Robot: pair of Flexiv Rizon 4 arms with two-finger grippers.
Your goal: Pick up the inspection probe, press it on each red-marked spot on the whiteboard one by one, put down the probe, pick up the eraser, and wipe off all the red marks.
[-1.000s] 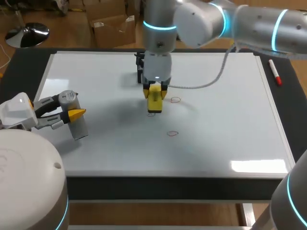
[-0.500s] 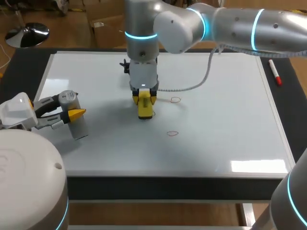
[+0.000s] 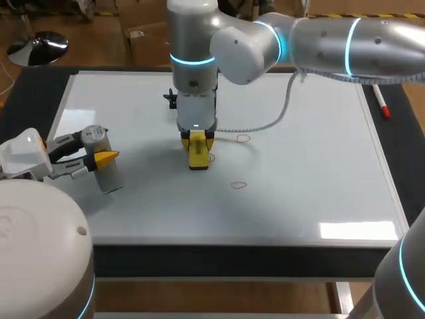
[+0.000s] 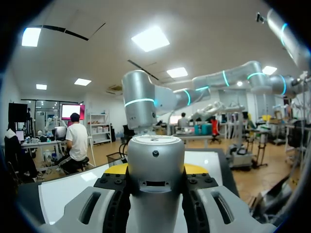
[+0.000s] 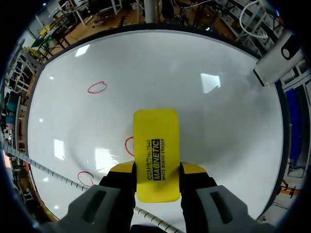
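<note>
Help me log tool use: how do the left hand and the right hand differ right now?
The left hand grips the silver probe; the right hand grips the yellow eraser. The left hand sits by the whiteboard's left edge; the right hand is mid-board, its eraser at a red mark. Both are shut on their tools.

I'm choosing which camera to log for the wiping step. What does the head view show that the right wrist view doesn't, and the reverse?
Head view only: the marker off the whiteboard's right edge.
Right wrist view only: the eraser's printed face, with the right gripper's fingers pressed to both its sides.
Both: the probe, and the eraser held on the whiteboard, with red marks nearby.
</note>
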